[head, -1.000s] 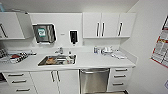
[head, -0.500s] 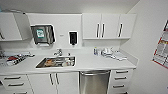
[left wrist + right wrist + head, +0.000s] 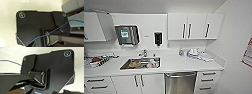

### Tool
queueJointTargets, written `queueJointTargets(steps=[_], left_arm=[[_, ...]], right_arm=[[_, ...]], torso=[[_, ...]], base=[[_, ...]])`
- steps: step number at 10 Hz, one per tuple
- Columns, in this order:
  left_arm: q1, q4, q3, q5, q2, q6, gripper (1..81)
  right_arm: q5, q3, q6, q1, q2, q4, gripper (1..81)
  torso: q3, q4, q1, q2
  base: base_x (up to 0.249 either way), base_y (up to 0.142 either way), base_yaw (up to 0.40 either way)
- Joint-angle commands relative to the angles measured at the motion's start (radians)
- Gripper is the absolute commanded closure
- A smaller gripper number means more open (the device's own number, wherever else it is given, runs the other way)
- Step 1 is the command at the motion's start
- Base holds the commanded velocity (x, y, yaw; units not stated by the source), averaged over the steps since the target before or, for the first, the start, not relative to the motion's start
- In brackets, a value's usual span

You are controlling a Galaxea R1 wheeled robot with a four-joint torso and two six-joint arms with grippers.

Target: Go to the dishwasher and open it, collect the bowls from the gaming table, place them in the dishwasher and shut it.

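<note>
Dishwasher: stainless front, door closed, bar handle across its top, set under the white surface, low and right of centre in the head view. Sink: steel basin left of it, holding dishes. Wall cabinets: white, above. Drawers: just right of the dishwasher. Tools: open or closed cannot be told.

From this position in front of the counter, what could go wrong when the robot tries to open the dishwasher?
1. The dishwasher is shut and sits tight between the drawers and the cabinet doors; a badly aimed grasp could catch a drawer handle instead.
2. Its bar handle lies just under the countertop edge, so an arm reaching too high may bump it.
</note>
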Motion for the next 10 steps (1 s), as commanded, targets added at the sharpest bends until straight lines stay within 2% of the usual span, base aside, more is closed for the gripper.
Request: queueJointTargets(steps=[1,10], left_arm=[[-0.050,0.000,0.009,0.052,-0.012,0.008,1.0],[-0.047,0.003,0.009,0.050,-0.011,0.010,1.0]], right_arm=[[-0.055,0.011,-0.004,0.046,-0.021,-0.009,1.0],[-0.053,0.011,-0.004,0.040,-0.021,-0.003,1.0]], torso=[[0.000,0.000,0.001,0.000],[0.000,0.000,0.001,0.000]], base=[[0.093,0.000,0.000],[0.094,0.000,0.000]])
